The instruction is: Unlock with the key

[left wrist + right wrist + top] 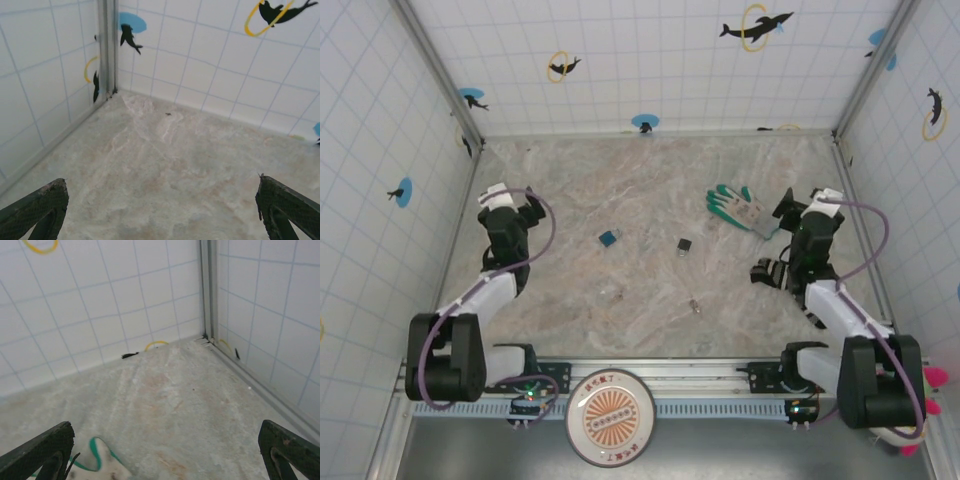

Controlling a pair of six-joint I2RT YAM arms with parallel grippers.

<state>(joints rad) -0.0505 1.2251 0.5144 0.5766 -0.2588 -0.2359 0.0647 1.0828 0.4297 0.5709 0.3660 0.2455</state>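
The key [696, 307] is a tiny silvery speck lying on the marbled table, a little right of centre and towards the near edge. My left gripper [508, 198] is far off at the left side, open and empty; in the left wrist view its gripper [160, 187] spans bare table near the back left corner. My right gripper [810, 202] is at the right side, open and empty, and in the right wrist view the gripper [166, 429] faces the back right corner. Neither gripper is near the key.
A green-and-white glove [740, 208] lies just left of the right gripper, and its cuff [97, 462] shows by the left finger. A small teal-blue block [608, 238] and a small dark square block [684, 244] sit mid-table. Tiled walls enclose three sides.
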